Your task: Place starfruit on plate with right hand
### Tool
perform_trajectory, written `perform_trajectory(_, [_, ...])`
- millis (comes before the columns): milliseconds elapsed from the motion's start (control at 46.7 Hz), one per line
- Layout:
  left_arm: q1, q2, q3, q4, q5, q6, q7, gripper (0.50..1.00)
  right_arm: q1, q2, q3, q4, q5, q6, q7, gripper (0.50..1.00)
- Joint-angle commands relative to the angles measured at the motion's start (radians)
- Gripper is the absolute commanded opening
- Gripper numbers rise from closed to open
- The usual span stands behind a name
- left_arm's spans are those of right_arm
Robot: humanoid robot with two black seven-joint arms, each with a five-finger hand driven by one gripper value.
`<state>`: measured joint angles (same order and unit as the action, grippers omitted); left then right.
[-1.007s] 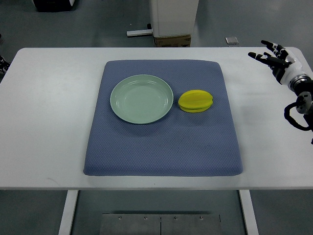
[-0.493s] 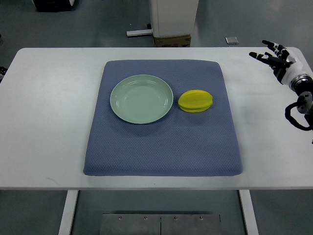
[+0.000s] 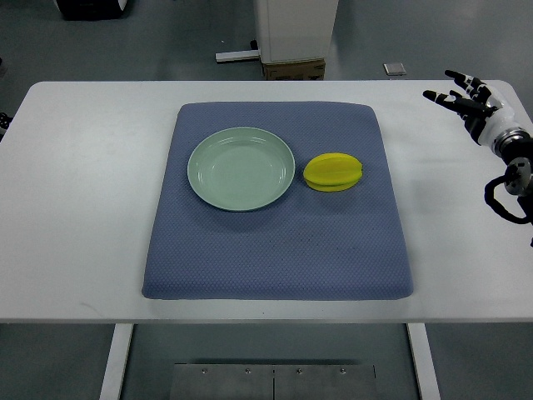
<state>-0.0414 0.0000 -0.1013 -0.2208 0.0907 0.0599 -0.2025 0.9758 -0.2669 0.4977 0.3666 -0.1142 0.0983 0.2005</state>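
From the top view, the right hand [image 3: 471, 104] sits near the far right corner of the white table [image 3: 75, 192], its arm coming in from the right edge. Its dark fingers [image 3: 450, 98] are spread apart and hold nothing; whether they touch the tabletop cannot be told. The yellow starfruit [image 3: 333, 172] lies on the blue mat [image 3: 275, 250], just beside the right rim of the pale green plate [image 3: 241, 168], which has nothing on it. The hand is well apart from both the fruit and the plate.
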Motion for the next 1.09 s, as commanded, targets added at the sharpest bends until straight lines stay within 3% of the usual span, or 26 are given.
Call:
perform_trajectory(0, [0.0,0.0,0.0,0.0,0.0,0.0,0.0,1.0,0.0,0.0,-0.001,0.0,-0.001,0.0,0.007,1.0])
perform_trajectory(471, [0.0,0.0,0.0,0.0,0.0,0.0,0.0,1.0,0.004,-0.014,-0.022,0.008,-0.013,0.023,0.033,1.0])
perform_trajectory(686, [0.0,0.0,0.0,0.0,0.0,0.0,0.0,1.0,0.034,-0.018,-0.169,0.014,-0.048,0.118,0.117,1.0])
perform_trajectory(857, [0.0,0.0,0.0,0.0,0.0,0.0,0.0,1.0,0.032,-0.011,-0.228,0.023,-0.145,0.15,0.201,1.0])
perform_trajectory(1071, [0.0,0.0,0.0,0.0,0.0,0.0,0.0,1.0,0.035,-0.003,-0.229,0.107,-0.265,0.184,0.234,1.0])
